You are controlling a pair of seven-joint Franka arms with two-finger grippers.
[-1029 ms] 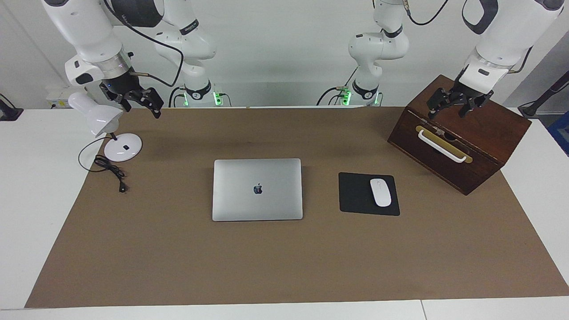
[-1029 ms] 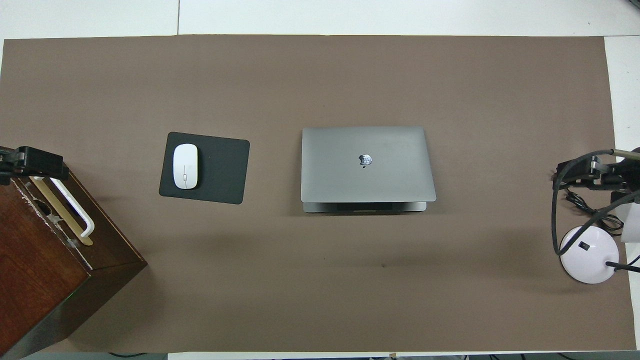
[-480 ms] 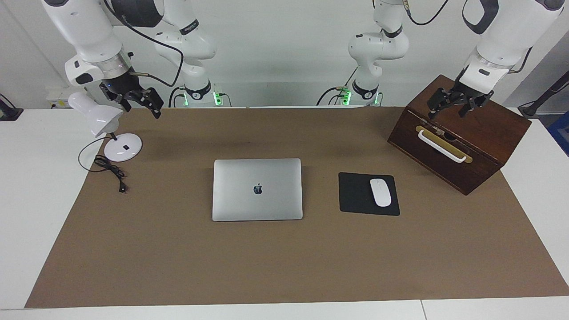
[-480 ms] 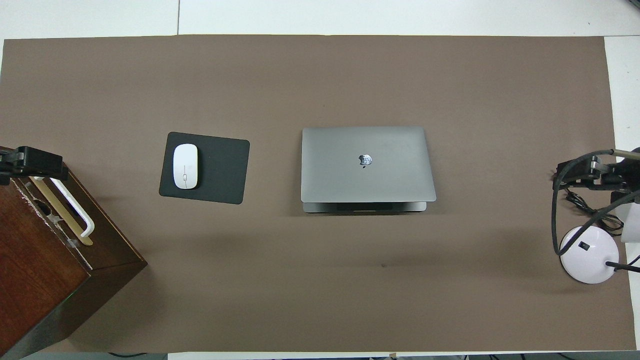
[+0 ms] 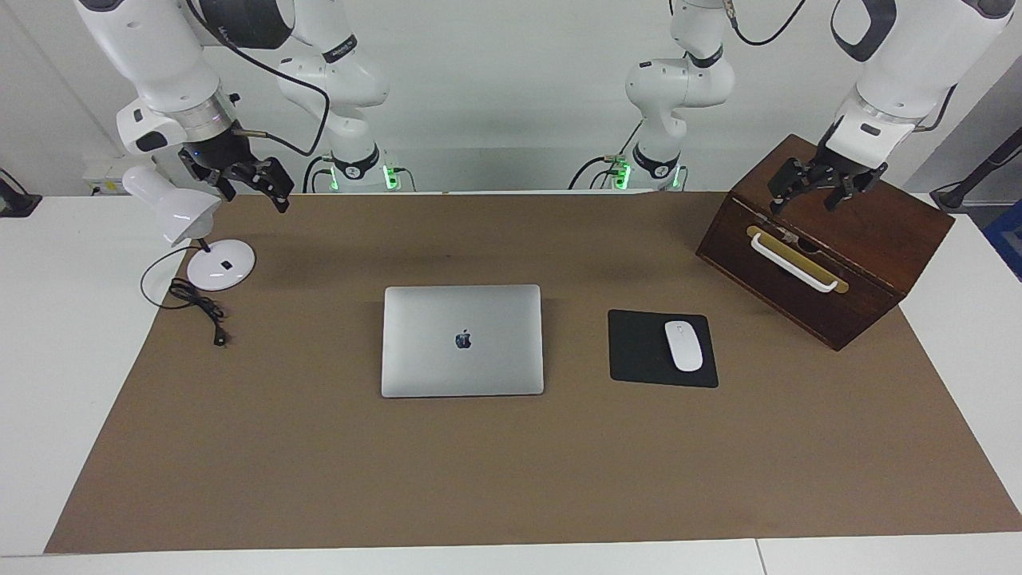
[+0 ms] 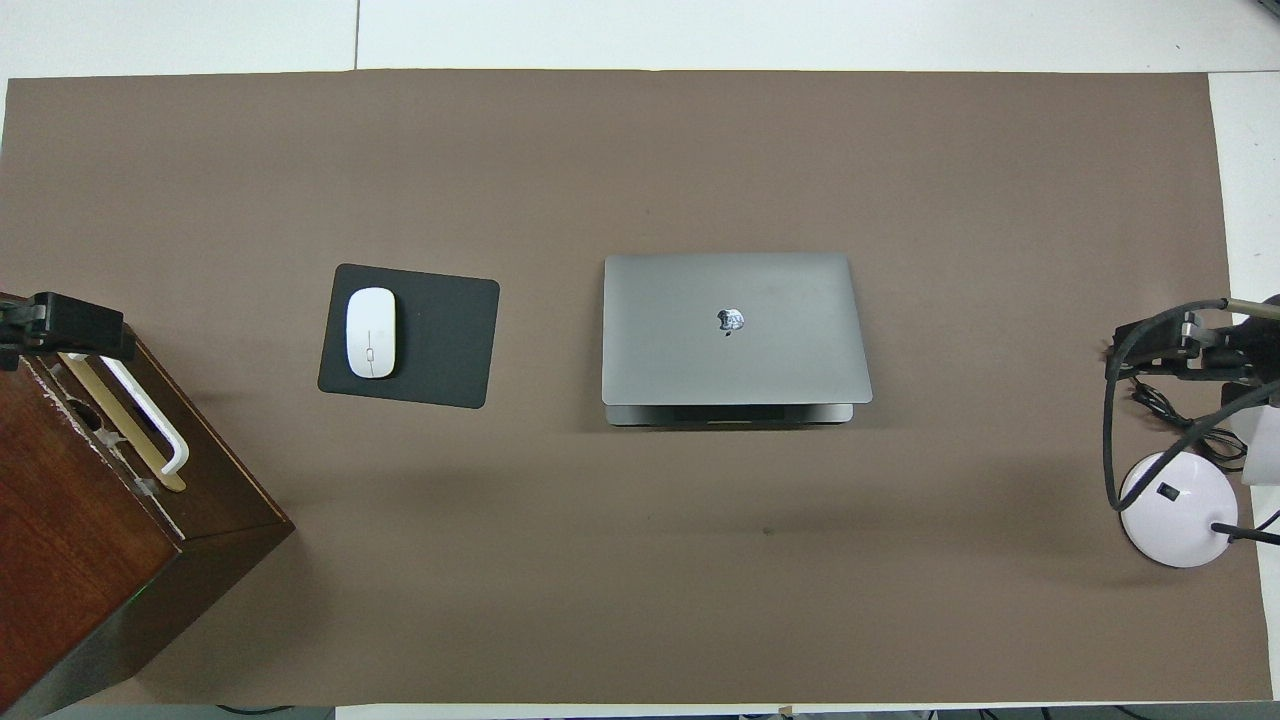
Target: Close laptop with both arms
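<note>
Laptop point(image 5: 462, 340): mid-mat, lid down, or nearly; overhead shows a strip of base at the robot-side edge, so possibly a sliver ajar
Handling: judged stiff, slim metal, smooth and slippery; press flat on lid corners, don't pinch
Left gripper point(image 5: 814, 196): fingers spread, empty, over wooden box point(image 5: 846, 263)
Right gripper point(image 5: 257, 185): fingers parted, empty, beside desk lamp point(image 5: 192, 231)
Neighbour: mouse point(image 5: 683, 345) on mouse pad point(image 5: 639, 351) beside laptop

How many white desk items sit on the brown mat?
2: the mouse on the mouse pad beside the laptop, and the lamp at the right arm's end.
</note>
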